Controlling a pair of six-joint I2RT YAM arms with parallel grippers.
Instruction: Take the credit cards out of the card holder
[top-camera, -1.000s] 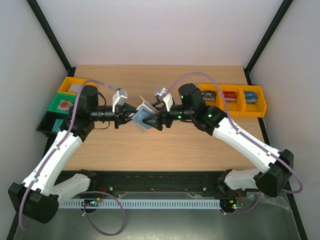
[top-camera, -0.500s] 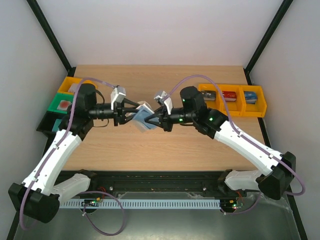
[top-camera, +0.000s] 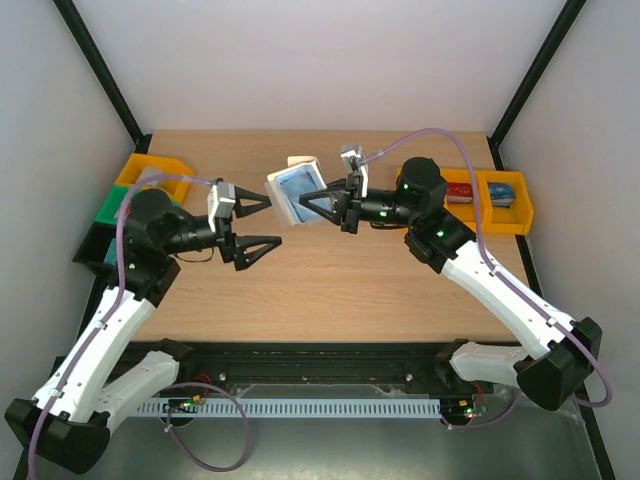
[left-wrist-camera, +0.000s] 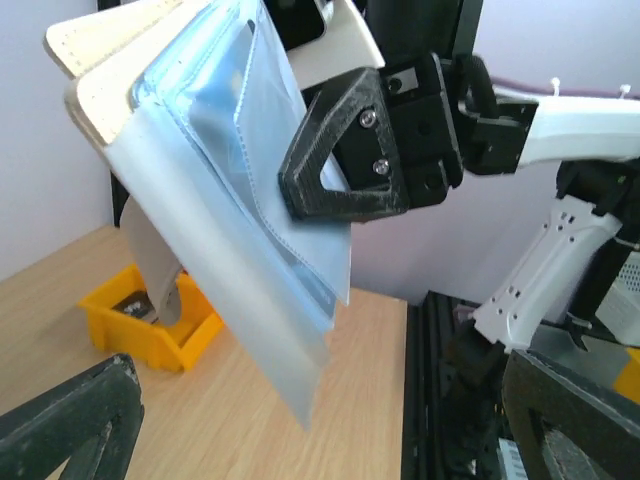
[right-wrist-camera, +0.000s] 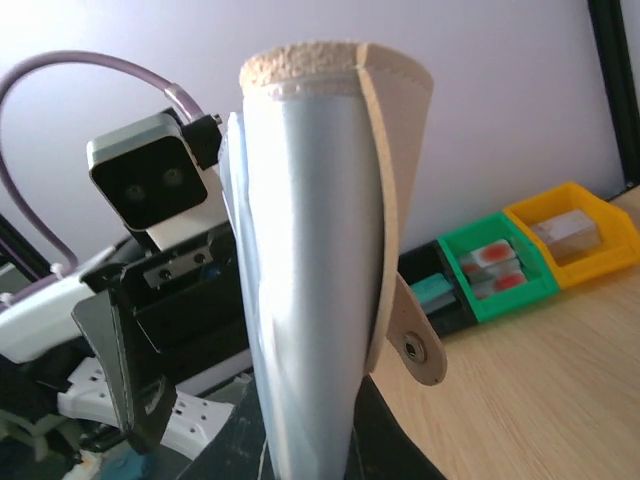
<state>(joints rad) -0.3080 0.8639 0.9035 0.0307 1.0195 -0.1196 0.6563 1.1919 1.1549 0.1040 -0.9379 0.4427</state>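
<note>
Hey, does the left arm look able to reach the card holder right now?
Probably yes. The left end effector is open and faces the card holder, held up by the right end effector with its blue inside turned towards it; nothing lies between them.

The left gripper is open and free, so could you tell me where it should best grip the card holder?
The card holder is held in the air by the right gripper, blue inside facing the left gripper. Probably grip its free edge, opposite that pinch, coming from the left with jaws either side of the thin flap.
</note>
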